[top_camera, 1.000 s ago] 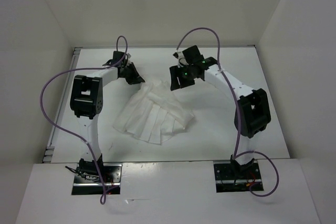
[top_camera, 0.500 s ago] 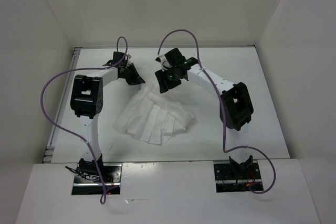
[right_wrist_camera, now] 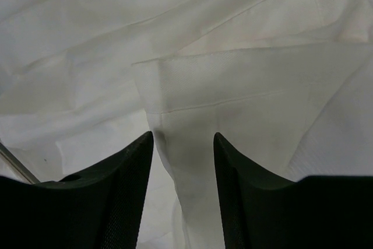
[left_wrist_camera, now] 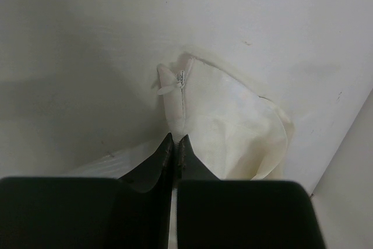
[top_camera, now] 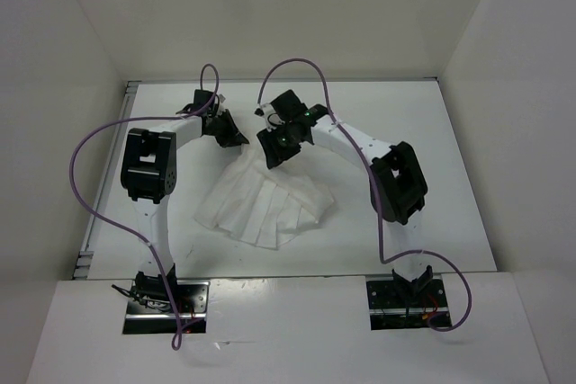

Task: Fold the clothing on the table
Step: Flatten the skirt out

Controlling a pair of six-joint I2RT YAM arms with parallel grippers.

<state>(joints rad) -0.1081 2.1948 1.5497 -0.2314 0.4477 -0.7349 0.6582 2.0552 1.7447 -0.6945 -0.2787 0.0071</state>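
L gripper (left_wrist_camera: pixel 175 139) fingers closed, pinching small white pleated thin-fabric skirt (top_camera: pixel 268 206) at waist edge w/ zip. R gripper (right_wrist_camera: pixel 183 138) fingers apart just over skirt folds, on flat white tabletop (top_camera: pixel 450 150).

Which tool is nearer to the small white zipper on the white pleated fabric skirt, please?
Left. The left tool is shut on the skirt just behind the zipper; the right tool hangs open over the skirt farther right, no zipper in its view.
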